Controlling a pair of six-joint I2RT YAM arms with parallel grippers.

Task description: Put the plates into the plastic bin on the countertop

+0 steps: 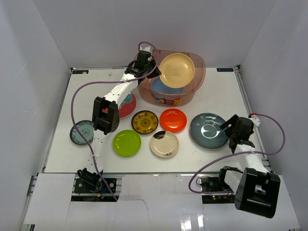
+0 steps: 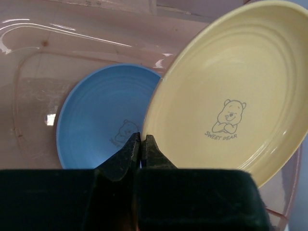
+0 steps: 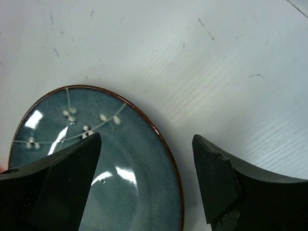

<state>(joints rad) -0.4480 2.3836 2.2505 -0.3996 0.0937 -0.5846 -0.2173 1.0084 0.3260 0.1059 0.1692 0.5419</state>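
Left wrist: yellow plate point(image 2: 231, 77), rim within left hand point(image 2: 142, 140)

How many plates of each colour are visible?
Yellow plate: 1
Light blue plate: 1
Teal plate: 1
Orange plate: 1
Lime plate: 1
Cream plate: 1
Brown-gold plate: 1
Red floral plate: 1
Blue-patterned plate: 1
Total: 9

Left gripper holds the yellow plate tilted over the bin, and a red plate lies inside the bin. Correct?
Not quite. What lies inside the plastic bin is the light blue plate, not a red one; the left wrist view shows it plainly. The left gripper does hold the yellow plate tilted over the bin.
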